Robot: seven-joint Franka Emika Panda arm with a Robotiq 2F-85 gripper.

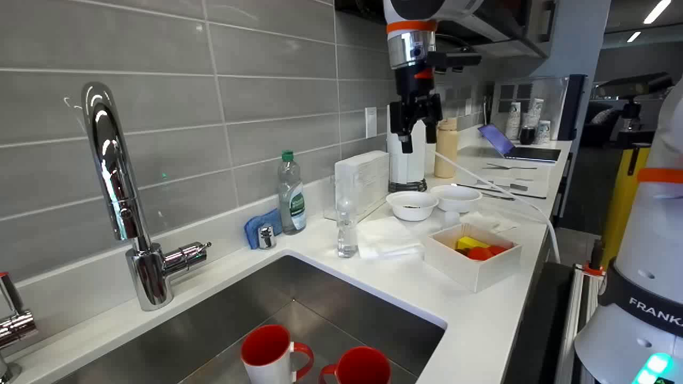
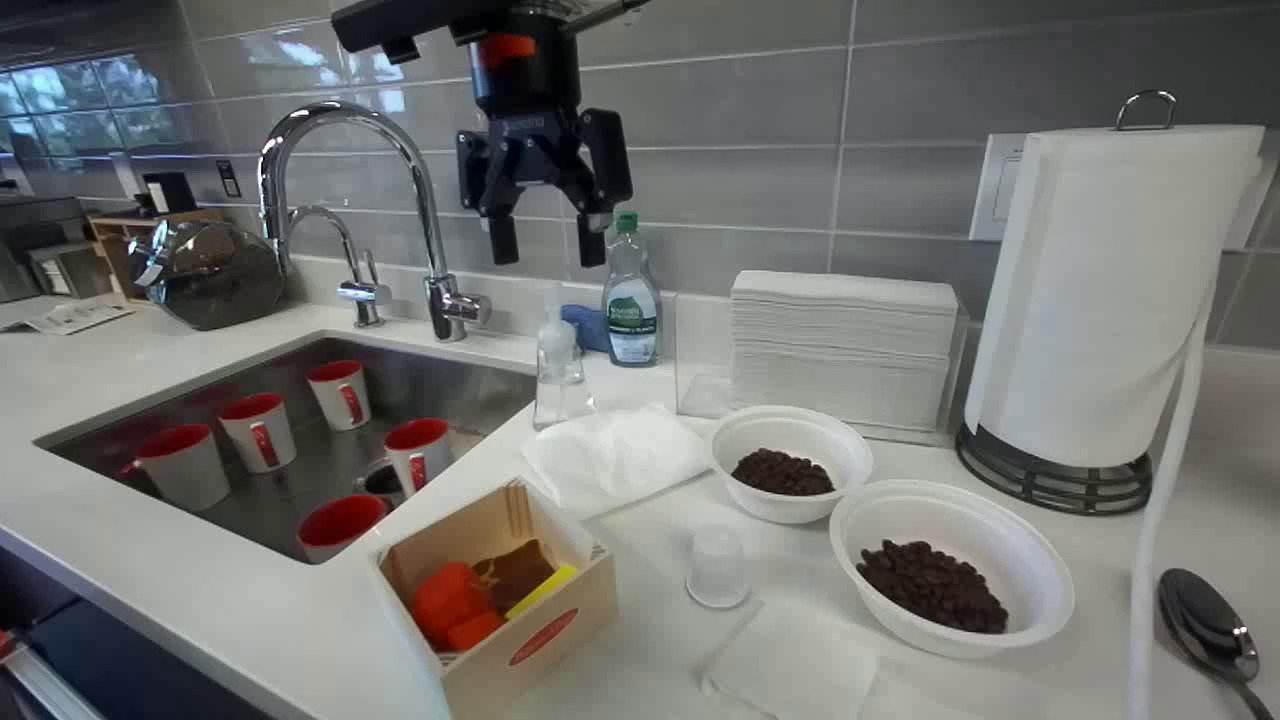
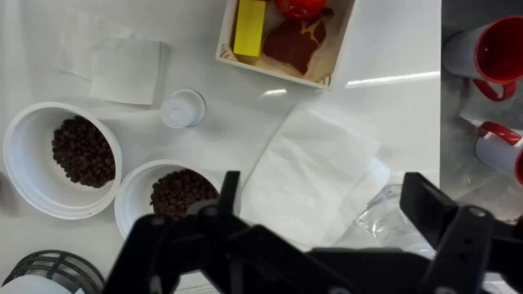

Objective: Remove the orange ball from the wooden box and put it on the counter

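Observation:
The pale wooden box point(image 1: 453, 262) stands on the white counter point(image 1: 397, 280) beside the sink; the box also shows in an exterior view point(image 2: 590, 605) and at the top of the wrist view point(image 3: 271, 73). The orange ball point(image 2: 448, 597) lies inside the box, by another orange-red piece, a yellow block and a brown piece. In the wrist view a shiny red-orange round thing, seemingly the ball point(image 3: 300, 7), is cut by the top edge. My gripper point(image 1: 419, 140) is open and empty, high above the counter and away from the box; it also shows in an exterior view point(image 2: 548, 246) and the wrist view point(image 3: 321, 185).
Two white bowls point(image 2: 790, 495) with dark beans, a small white cup point(image 2: 718, 565) and napkins point(image 3: 306, 175) lie near the box. A clear bottle point(image 1: 347, 234), napkin stack point(image 2: 840, 350) and paper towel roll point(image 2: 1110, 300) stand behind. Red-white mugs point(image 2: 258, 435) stand in the sink point(image 1: 320, 314).

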